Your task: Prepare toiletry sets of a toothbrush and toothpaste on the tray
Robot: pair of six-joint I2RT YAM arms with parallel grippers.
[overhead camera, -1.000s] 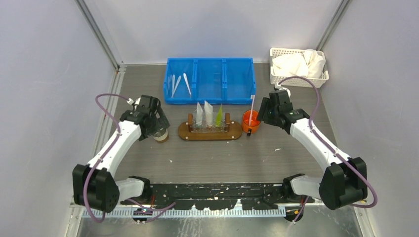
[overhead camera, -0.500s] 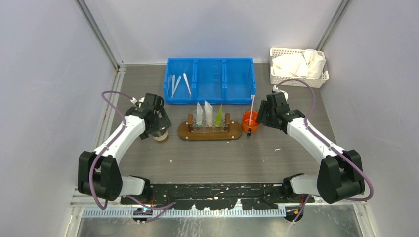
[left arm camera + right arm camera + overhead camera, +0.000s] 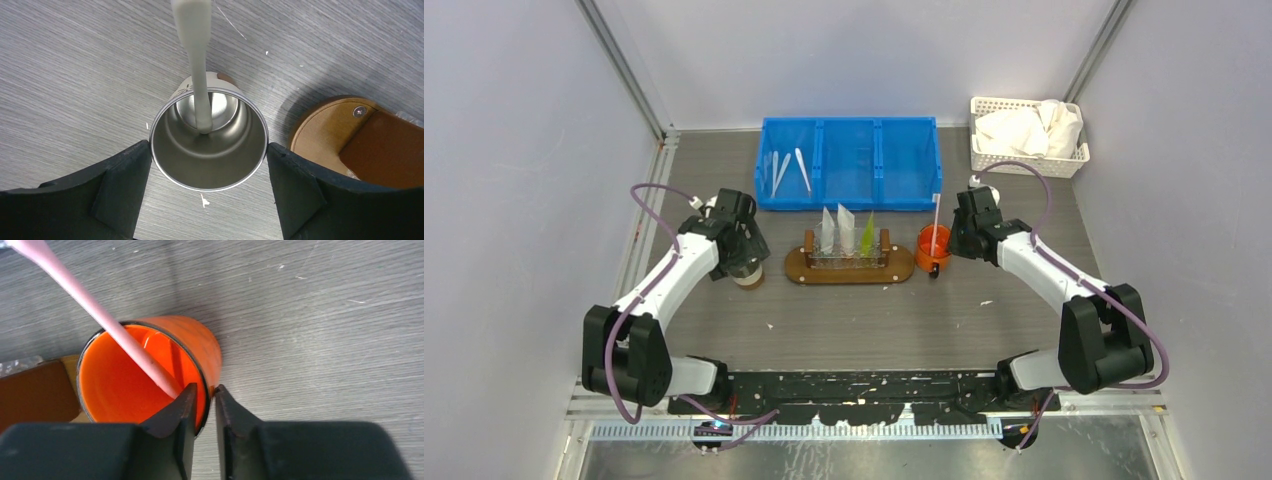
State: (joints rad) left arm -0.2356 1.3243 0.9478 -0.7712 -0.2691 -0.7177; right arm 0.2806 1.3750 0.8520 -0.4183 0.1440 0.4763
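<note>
Lowest in the overhead view the two arms reach up from their bases, one to each side of the tray. The left gripper (image 3: 209,146) stands wide with a jaw close against each side of a steel cup (image 3: 200,167), which has a pale toothbrush (image 3: 196,65) leaning in it. I cannot tell whether the jaws press on the cup. The right gripper (image 3: 201,395) is narrow and pinches the wall of an orange cup (image 3: 120,385), one finger inside and one outside, beside a slanting pink toothbrush (image 3: 100,310). Both cups stand on the table just off the ends of the tray (image 3: 804,270), which lies at mid-frame. The toothpaste (image 3: 846,232) stands upright there in a clear rack (image 3: 849,258). The step looks like taking hold of the brush cups to bring them onto the tray. That calls for a firm, level lift so neither brush tips out, and the little bare wood at each end needs careful placing. Farther up are the blue bin (image 3: 849,204), with spare toothbrushes (image 3: 781,172) in its left compartment, and a white basket (image 3: 1024,165) at upper right.
</note>
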